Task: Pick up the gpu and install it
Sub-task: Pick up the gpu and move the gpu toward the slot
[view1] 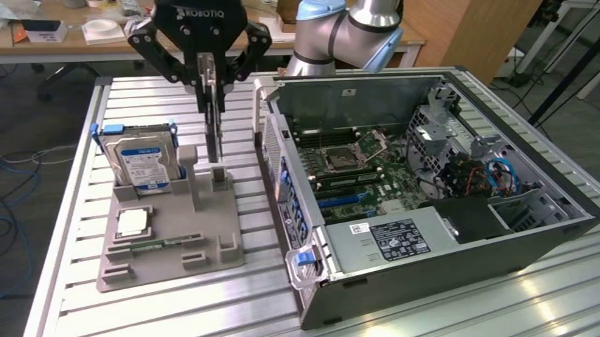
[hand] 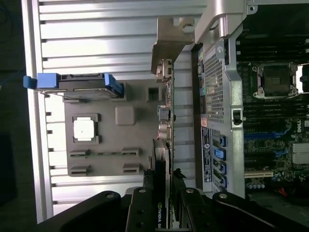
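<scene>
So we've got the gpu (view1: pixel 216 126) edge-on in the upper left of the exterior view, its lower end right at the slot post of the grey holder tray (view1: pixel 168 263), just beside the upright hard drive (view1: pixel 140 158), and we can't tell if it's clear of the slot. Our take: we lift dead straight and hold the card vertical so it doesn't snag or twist. The claw (view1: pixel 215 83) is squeezed down to the card's thickness, pinching the gpu's top edge and touching nothing else
</scene>
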Available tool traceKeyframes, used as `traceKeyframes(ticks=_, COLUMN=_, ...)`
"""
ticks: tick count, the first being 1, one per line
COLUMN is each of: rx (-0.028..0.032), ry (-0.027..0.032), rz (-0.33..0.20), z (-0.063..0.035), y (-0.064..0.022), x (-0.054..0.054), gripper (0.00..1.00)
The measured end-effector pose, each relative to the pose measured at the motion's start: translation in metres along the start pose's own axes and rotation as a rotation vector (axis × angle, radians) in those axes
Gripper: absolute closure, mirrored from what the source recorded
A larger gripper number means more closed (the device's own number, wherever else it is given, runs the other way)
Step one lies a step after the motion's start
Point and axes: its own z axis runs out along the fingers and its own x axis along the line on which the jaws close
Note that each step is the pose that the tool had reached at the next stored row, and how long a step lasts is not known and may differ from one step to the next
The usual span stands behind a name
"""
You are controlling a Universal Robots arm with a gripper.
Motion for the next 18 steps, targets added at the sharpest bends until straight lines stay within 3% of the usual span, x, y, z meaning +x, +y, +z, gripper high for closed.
traceKeyframes(ticks=4, rx=0.0000, ry=0.0000, rz=0.000, z=-0.0082, y=0.0003, x=0.000, gripper=0.74)
traceKeyframes(ticks=11, rx=0.0001, ry=0.0001, rz=0.000, z=-0.0083, y=0.0004, x=-0.001, gripper=0.74)
traceKeyframes(ticks=18, rx=0.0000, ry=0.0002, rz=0.000, z=-0.0081, y=0.0013, x=-0.012, gripper=0.74)
